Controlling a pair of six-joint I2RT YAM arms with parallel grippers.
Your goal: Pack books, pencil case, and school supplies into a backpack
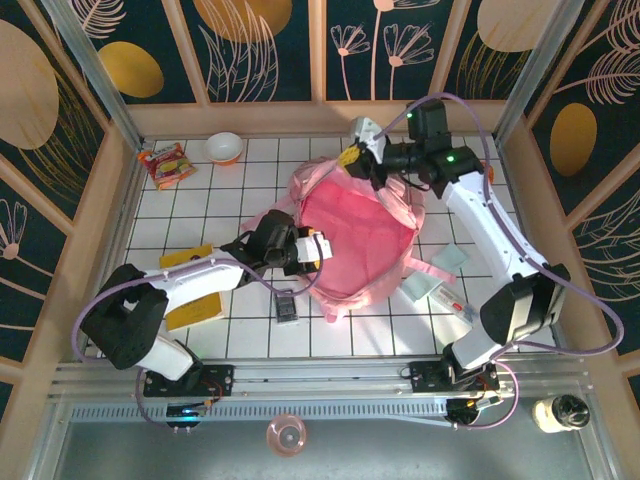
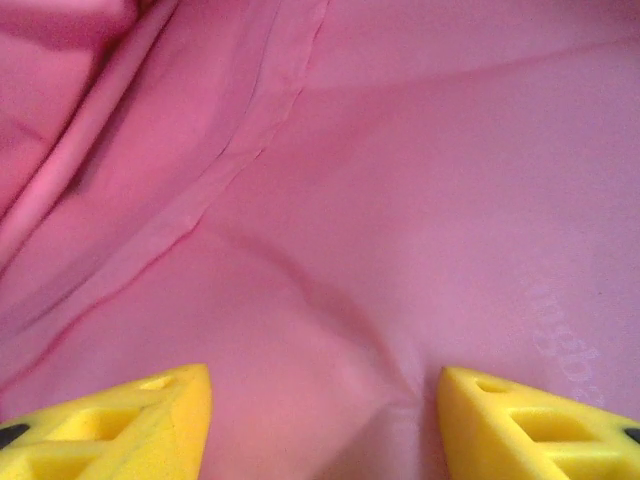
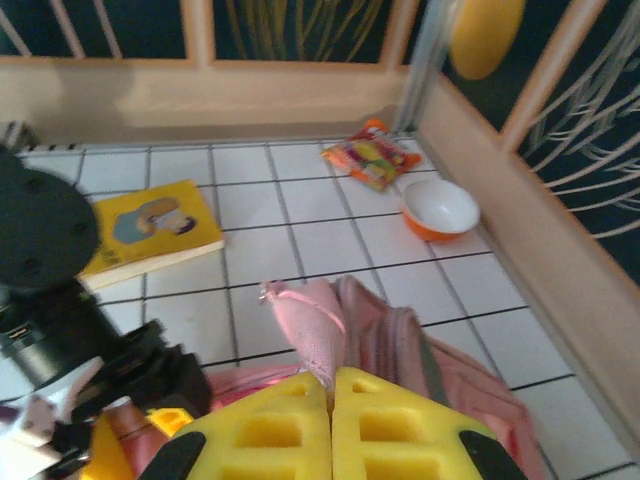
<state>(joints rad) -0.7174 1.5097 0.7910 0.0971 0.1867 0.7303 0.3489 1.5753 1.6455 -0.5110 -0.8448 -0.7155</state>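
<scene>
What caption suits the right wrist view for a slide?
Right gripper shut on the pink backpack rim; yellow book and bowl beyond.

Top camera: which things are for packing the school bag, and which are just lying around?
For the job: backpack, yellow book, grey calculator, mint pencil case.

Just lying about: snack packet, orange-and-white bowl.

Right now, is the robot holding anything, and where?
The right gripper pinches the pink backpack by a fold of its rim. The left gripper holds nothing.
</scene>
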